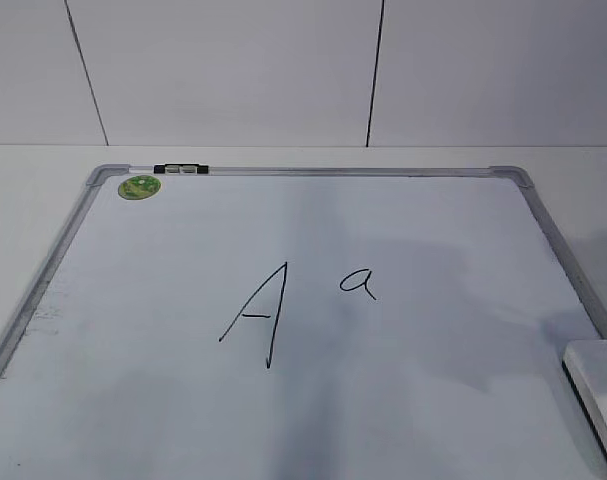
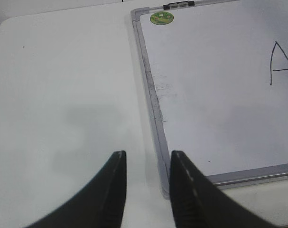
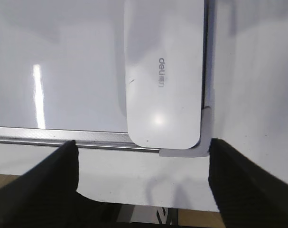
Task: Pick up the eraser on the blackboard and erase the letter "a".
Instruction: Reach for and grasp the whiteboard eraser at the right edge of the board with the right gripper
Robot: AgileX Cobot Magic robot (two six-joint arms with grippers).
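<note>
The blackboard (image 1: 423, 400), a white dry-erase surface in a grey frame, lies flat on the white table (image 1: 23, 190) and serves as the landmark here. The eraser (image 1: 600, 385) rests on the board's near right corner, its long side along the right frame; the right wrist view shows its white top with grey lettering. The capital "A" (image 1: 258, 315) sits about mid-board, and the letter "a" (image 1: 358, 283) is just to its right, much smaller. A round green sticker (image 1: 139, 186) marks the far left corner, beside a small black-and-clear clip (image 1: 181, 169) on the far frame.

The right gripper (image 3: 143, 166) hovers off the board's near right corner, fingers spread wide, empty. The left gripper (image 2: 146, 183) hangs by the near left corner, fingers apart, probably straddling the frame edge.
</note>
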